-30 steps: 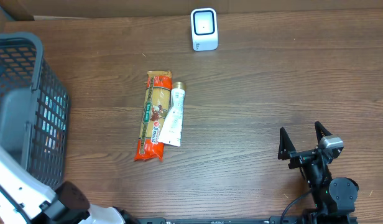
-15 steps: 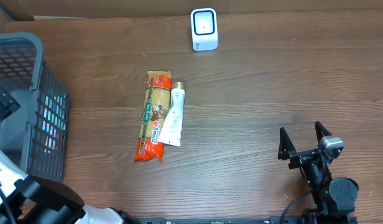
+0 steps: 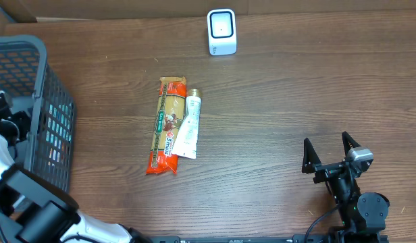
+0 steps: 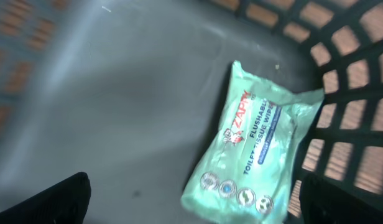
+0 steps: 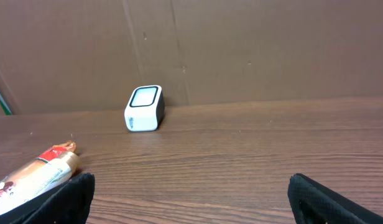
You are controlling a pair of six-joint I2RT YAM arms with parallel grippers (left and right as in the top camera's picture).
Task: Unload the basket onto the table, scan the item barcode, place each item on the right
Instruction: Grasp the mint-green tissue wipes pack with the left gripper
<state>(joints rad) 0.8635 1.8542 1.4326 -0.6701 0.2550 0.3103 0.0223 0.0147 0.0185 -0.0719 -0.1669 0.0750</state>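
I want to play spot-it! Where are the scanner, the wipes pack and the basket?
scanner (image 3: 221,30), overhead view, on its front face.
wipes pack (image 4: 253,158), left wrist view, middle of the wrapper.
basket (image 3: 19,44), overhead view, on its top rim.

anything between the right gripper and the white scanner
Nothing, just bare table between the right gripper and the scanner; the overhead view shows it.

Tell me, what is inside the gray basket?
A green pack of wipes lies on the floor of the basket, beside its mesh wall. Anything under the pack is covered and cannot be seen.
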